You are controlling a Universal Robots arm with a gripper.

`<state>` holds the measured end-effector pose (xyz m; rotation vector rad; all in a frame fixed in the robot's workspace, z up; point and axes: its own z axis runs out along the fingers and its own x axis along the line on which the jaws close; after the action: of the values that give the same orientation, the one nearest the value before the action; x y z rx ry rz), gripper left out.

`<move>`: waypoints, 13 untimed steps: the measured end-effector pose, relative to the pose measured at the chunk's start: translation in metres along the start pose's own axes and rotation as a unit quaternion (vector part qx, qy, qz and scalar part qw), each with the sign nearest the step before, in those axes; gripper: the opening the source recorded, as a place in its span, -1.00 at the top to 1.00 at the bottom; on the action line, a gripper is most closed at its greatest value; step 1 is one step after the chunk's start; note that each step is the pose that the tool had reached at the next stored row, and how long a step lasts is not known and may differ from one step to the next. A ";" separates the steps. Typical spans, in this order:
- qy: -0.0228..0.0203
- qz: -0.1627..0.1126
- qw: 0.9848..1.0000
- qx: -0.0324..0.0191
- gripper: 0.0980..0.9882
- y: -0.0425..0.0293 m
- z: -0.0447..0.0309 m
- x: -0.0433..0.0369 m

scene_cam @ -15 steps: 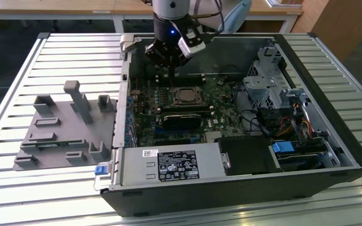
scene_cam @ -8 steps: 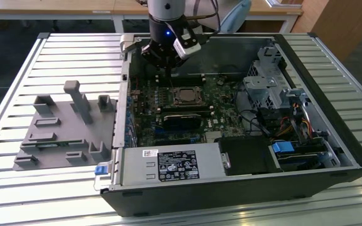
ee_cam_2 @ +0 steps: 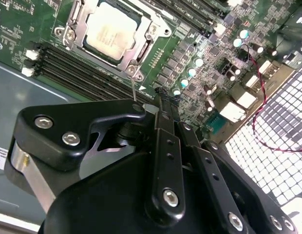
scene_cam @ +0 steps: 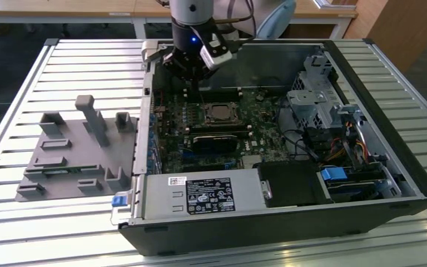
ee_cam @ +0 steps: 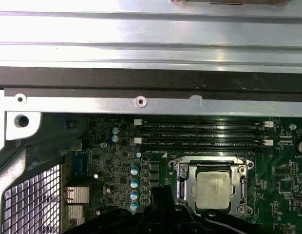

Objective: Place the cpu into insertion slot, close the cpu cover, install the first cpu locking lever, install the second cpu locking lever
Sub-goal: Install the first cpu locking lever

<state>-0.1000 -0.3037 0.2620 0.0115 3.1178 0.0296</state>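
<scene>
The cpu (ee_cam_2: 112, 30) lies flat in its socket on the green motherboard, silver top showing, also seen as the cpu (ee_cam: 214, 190) and the cpu (scene_cam: 218, 113). The cpu cover (ee_cam_2: 122, 60) lies down around it as a silvery frame, cover (ee_cam: 182, 183). A thin wire lever (ee_cam_2: 134, 90) rises from the socket's corner towards my fingertips. My black gripper (ee_cam_2: 160, 95) hangs above the board just beside the socket, fingers drawn together with nothing clearly between them. It shows as the gripper (scene_cam: 193, 78) over the case's far side.
The open computer case (scene_cam: 391, 183) lies on a slatted metal table (scene_cam: 20, 89). Memory slots (ee_cam: 204, 134) run beside the socket. A grey fixture block (scene_cam: 80, 150) stands at the exterior view's left. Drive cages and cables (scene_cam: 332, 122) crowd the exterior view's right.
</scene>
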 end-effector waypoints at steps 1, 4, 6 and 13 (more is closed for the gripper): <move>0.000 0.000 1.000 0.000 0.95 0.0009 0.0003 0.0003; 0.000 0.000 1.000 0.000 0.95 0.0034 0.0013 0.0015; 0.000 0.000 1.000 0.000 0.95 0.0050 0.0018 0.0025; 0.000 0.000 1.000 0.000 0.95 0.0104 0.0047 0.0042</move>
<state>-0.1040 -0.2932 0.2575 0.0115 3.1178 0.0297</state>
